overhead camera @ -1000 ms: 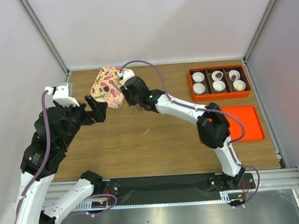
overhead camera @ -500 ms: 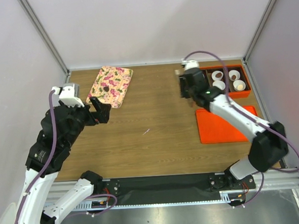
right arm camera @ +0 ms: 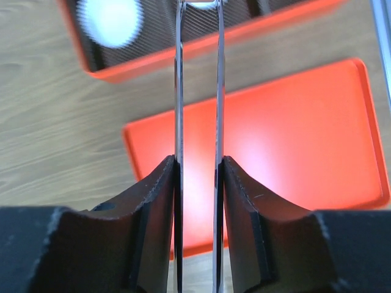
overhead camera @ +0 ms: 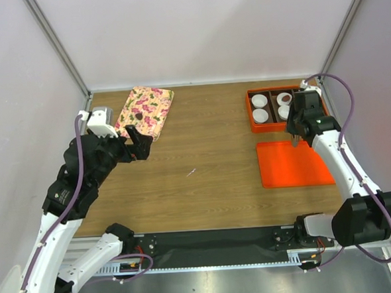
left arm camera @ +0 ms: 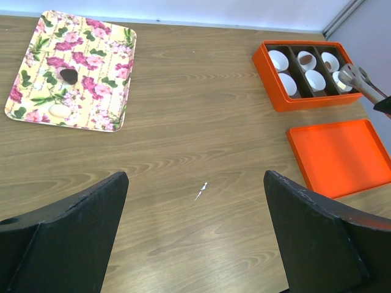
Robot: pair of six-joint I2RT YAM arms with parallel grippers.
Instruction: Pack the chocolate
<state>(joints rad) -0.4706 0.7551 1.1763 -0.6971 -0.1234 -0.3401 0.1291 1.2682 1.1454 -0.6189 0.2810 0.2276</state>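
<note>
One dark brown chocolate (overhead camera: pixel 139 114) lies on the floral tray (overhead camera: pixel 154 102), also in the left wrist view (left arm camera: pixel 68 75), with a pale lump (left arm camera: pixel 59 111) near it. Another chocolate (overhead camera: pixel 285 98) sits in a white cup in the orange box (overhead camera: pixel 250 110). My right gripper (overhead camera: pixel 294 125) is shut on metal tongs (right arm camera: pixel 178 91) and holds them raised over the near edge of the box and the orange lid (overhead camera: pixel 316 172). The tong tips (left arm camera: pixel 349 75) show over the box's right end; whether they hold anything is unclear. My left gripper (overhead camera: pixel 137 145) is open and empty, raised just near of the tray.
The box (left arm camera: pixel 276 91) holds several white paper cups in three compartments. The orange lid (left arm camera: pixel 342 165) lies flat just near the box. A small white scrap (left arm camera: pixel 201 191) lies on the wood mid-table. Walls close in on the left, back and right.
My right arm has swung with the tongs from the floral tray across the table to the box at the right. My left arm has shifted slightly down and right.
</note>
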